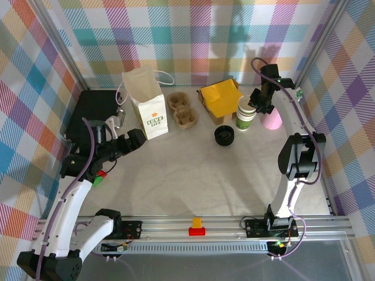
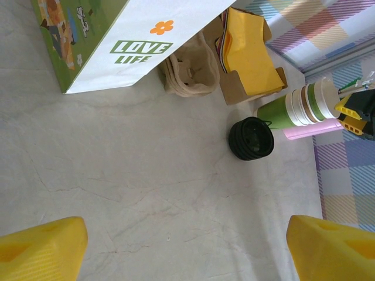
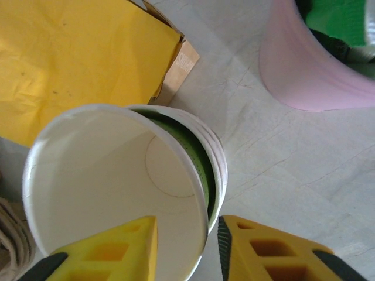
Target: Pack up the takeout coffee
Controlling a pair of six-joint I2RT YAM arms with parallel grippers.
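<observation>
Two arms at work over the table. The right gripper is hanging directly above the cup stack, which is standing upright, mouth up, by the far edge toward the far right corner. One yellow finger is reaching inside the top cup and the other is sitting outside the nested walls, so the rim is lying between the jaws — whether they are already pinching it cannot be told. The left gripper is hovering over the left half of the table, fingers spread wide with nothing between them and well apart from the cups; the right arm is plainly the nearer. No cup is wearing a lid, so the order is judged not yet assembled. Counting from largest to smallest: one black flat object at the far left corner, one paper bag, one napkin box, one pile of cup carriers, one pink object, one cup stack showing at least three rims, one black lid — possibly a short pile — lying flat just beside the stack on its near-edge side.
</observation>
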